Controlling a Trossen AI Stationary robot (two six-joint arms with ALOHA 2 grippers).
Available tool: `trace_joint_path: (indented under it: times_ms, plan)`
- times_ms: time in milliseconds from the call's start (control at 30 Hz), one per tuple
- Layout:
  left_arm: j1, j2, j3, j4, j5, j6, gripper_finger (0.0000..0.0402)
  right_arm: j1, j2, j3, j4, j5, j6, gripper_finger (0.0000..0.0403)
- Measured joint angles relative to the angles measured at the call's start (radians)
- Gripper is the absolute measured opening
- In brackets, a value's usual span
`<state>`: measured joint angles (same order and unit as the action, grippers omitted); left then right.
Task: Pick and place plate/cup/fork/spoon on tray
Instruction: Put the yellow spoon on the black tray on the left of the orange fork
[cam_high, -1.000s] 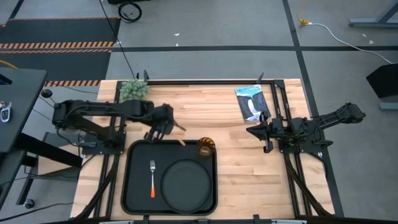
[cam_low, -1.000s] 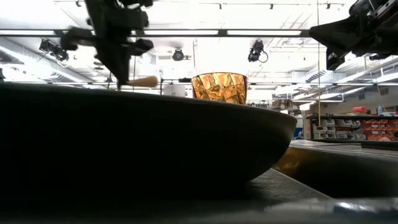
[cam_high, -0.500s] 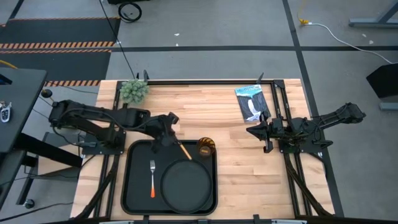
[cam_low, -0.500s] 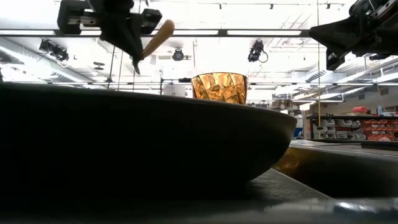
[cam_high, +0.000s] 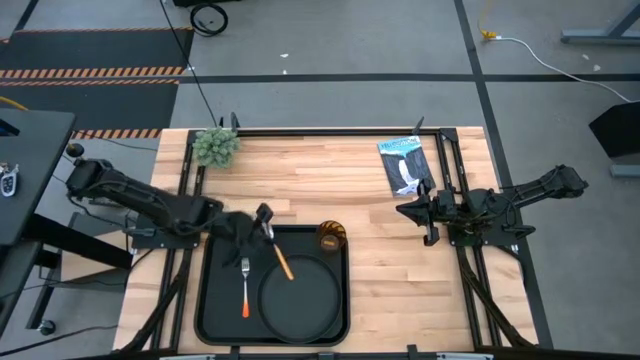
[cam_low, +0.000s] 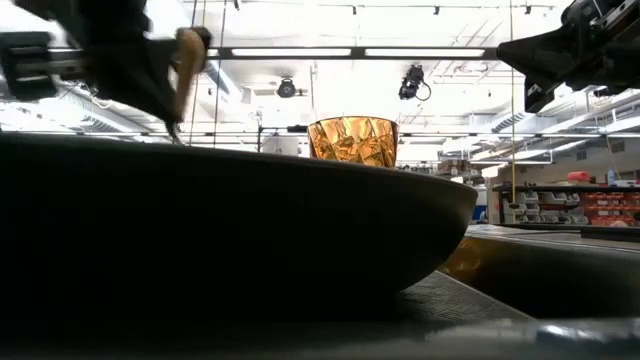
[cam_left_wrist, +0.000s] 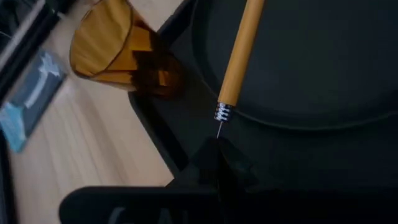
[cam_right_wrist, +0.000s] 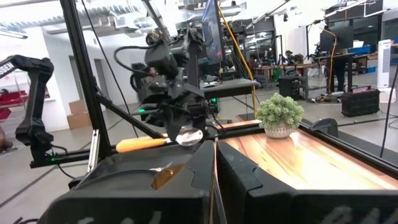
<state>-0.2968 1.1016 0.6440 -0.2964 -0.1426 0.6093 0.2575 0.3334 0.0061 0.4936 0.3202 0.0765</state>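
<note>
The table (cam_high: 330, 180) had a pale wooden top and stood on a grey concrete floor (cam_high: 330, 45) crossed by dark seams. Hazard-striped black mats (cam_high: 90, 55) lay at one side, a white cable (cam_high: 545, 55) trailed at the other. Long ceiling strip lights (cam_low: 400, 52) ran across the workshop. Shelving with red bins (cam_low: 600, 205) lined the far wall. A small potted plant (cam_right_wrist: 280, 115) sat at the table's corner.

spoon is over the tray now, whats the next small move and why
Probably carry it left past the fork, then lower and release. The left pincer holds the spoon by its bowl end, handle angled over the plate rim, above the tray beside the fork; the right pincer waits aside.
</note>
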Motion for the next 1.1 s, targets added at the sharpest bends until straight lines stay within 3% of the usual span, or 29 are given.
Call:
trace_joint_path:
  times_ms: [233, 433, 600, 733, 1100]
  plan:
    - [-0.297, -0.053, -0.048, -0.011, -0.273, -0.077, 0.0000, 0.000, 0.000, 0.000, 0.000, 0.000, 0.000, 0.0023]
    - [-0.581, -0.051, -0.049, -0.163, -0.436, -0.228, 0.0000, 0.000, 0.000, 0.000, 0.000, 0.000, 0.000, 0.0023]
    - [-0.771, -0.047, -0.049, -0.253, -0.481, -0.392, 0.0000, 0.000, 0.000, 0.000, 0.000, 0.000, 0.000, 0.0023]
    - [-0.875, -0.020, -0.049, -0.256, -0.502, -0.408, 0.0000, 0.000, 0.000, 0.000, 0.000, 0.000, 0.000, 0.0023]
    - [-0.965, 0.157, -0.049, -0.283, -0.476, -0.446, 0.0000, 0.000, 0.000, 0.000, 0.000, 0.000, 0.000, 0.0023]
